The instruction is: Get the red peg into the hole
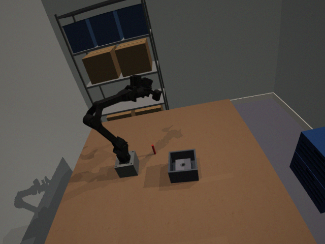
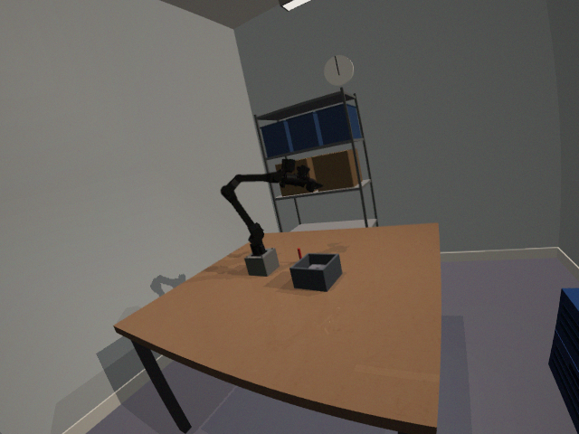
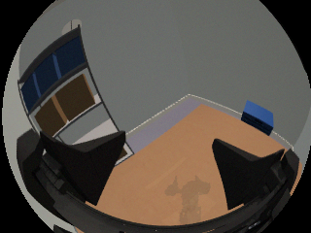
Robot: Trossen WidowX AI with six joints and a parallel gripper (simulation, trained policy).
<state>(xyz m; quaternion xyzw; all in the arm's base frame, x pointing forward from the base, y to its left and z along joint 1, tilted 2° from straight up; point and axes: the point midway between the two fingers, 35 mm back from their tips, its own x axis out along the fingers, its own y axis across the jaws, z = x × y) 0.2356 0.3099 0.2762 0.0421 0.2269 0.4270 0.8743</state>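
Note:
The red peg (image 1: 153, 149) (image 2: 298, 253) stands upright on the table, between the arm's base and the box, a little towards the back. The dark grey open box (image 1: 184, 176) (image 2: 308, 278) sits to the right of the base. In its bottom lies a light plate (image 1: 179, 163) with a round dark hole (image 1: 183, 164); the hole is empty. My gripper (image 1: 157, 95) (image 2: 316, 185) (image 3: 171, 140) is open and empty, held high above the table and far above the peg. The peg and the box do not show in the wrist view.
The arm's grey base block (image 1: 128, 171) (image 2: 262, 264) stands on the wooden table (image 1: 209, 210) (image 2: 374, 317) (image 3: 194, 141), left of the peg. A shelf rack with blue bins and brown boxes stands behind the table. A blue cabinet (image 1: 311, 162) (image 3: 259, 116) stands off its right side.

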